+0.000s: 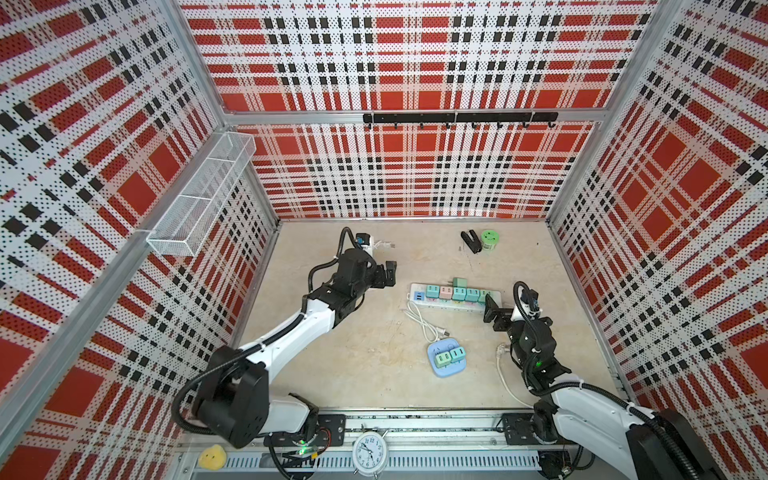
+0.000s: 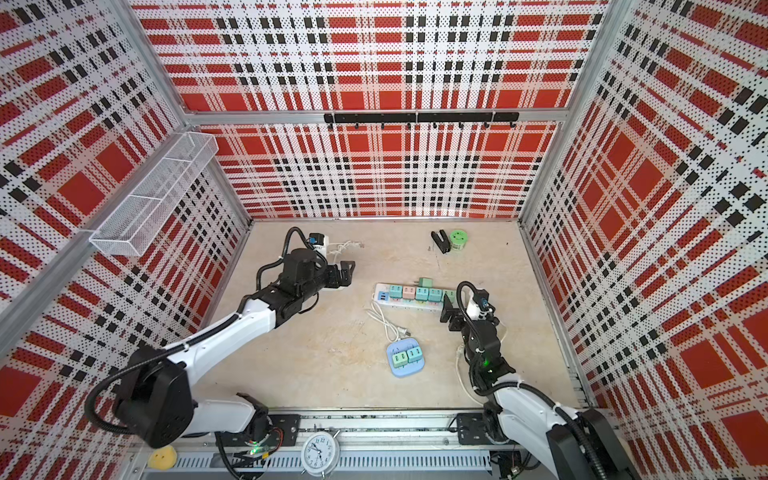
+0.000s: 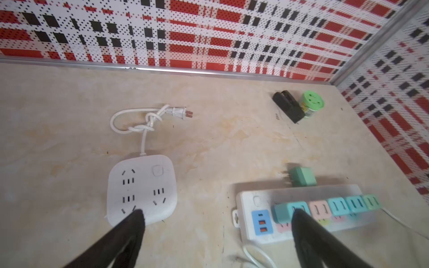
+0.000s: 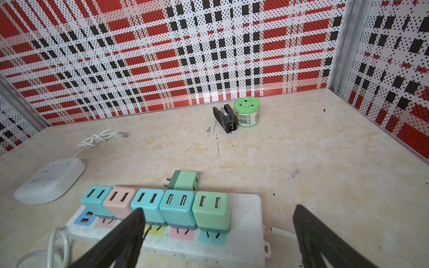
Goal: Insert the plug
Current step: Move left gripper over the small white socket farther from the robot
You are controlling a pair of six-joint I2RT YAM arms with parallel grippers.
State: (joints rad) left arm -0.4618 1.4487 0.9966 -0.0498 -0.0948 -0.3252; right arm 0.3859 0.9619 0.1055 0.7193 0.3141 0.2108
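Five seated plugs [image 4: 148,204] occupy the power strip [image 4: 243,208]. The loose green plug [image 4: 185,181] lies on its side on the counter [image 4: 301,162], just behind the strip, not inserted. Left end effector [image 1: 390,274] and right end effector [image 1: 490,311] are both wide open and empty. Grasp and insertion are left to do.

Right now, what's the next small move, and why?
Probably ease the left fingers toward the loose green cube adapter lying on its side behind the long white power strip: those fingers are open and empty, and that adapter is unplugged.
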